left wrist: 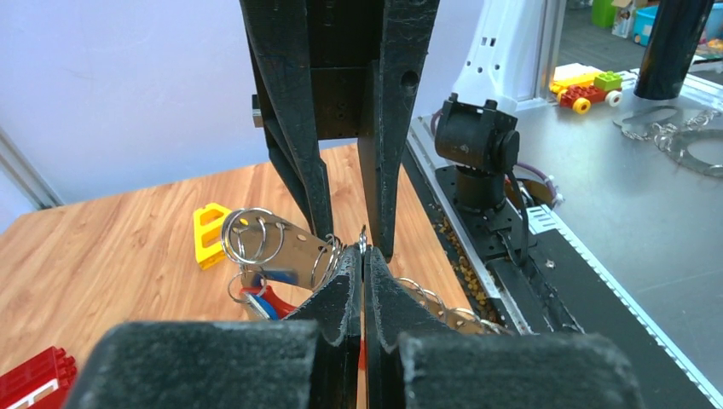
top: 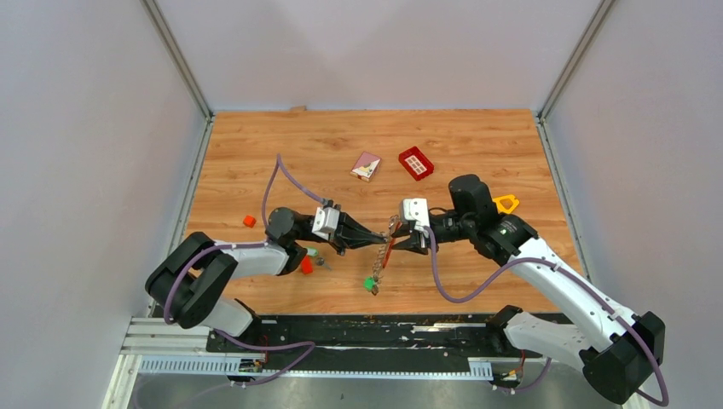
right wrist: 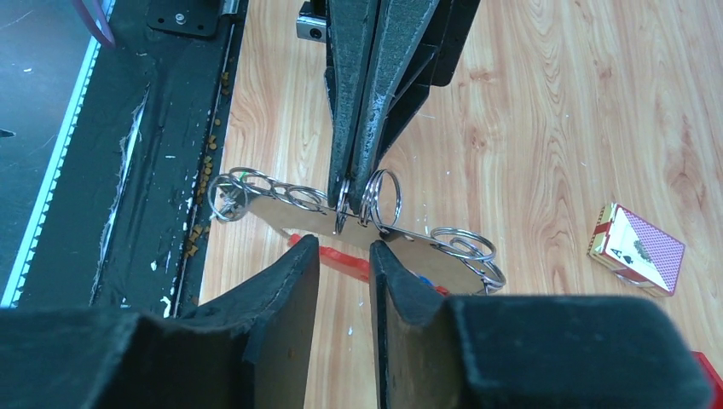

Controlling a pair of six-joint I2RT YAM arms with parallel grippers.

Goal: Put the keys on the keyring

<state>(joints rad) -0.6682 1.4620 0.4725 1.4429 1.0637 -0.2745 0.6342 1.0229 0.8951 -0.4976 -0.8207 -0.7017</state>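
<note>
The keyring (top: 385,252) is a grey metal strip with wire rings and a red arc, held above the table between both grippers. My left gripper (top: 380,241) is shut on one wire ring (left wrist: 364,243) of the strip (left wrist: 286,243). My right gripper (top: 399,243) faces it with its jaws a little apart, the tips against the strip (right wrist: 298,217) without clamping it. A green key (top: 369,282) hangs at the strip's lower end. A blue key (left wrist: 266,304) hangs by the red arc (left wrist: 277,298). Small keys (top: 315,254) lie on the table by the left arm.
A red block (top: 306,265) lies by the left arm and an orange cube (top: 249,221) further left. A card box (top: 366,165) and red gridded tray (top: 415,163) lie at the back. A yellow triangle frame (top: 506,204) sits behind the right arm.
</note>
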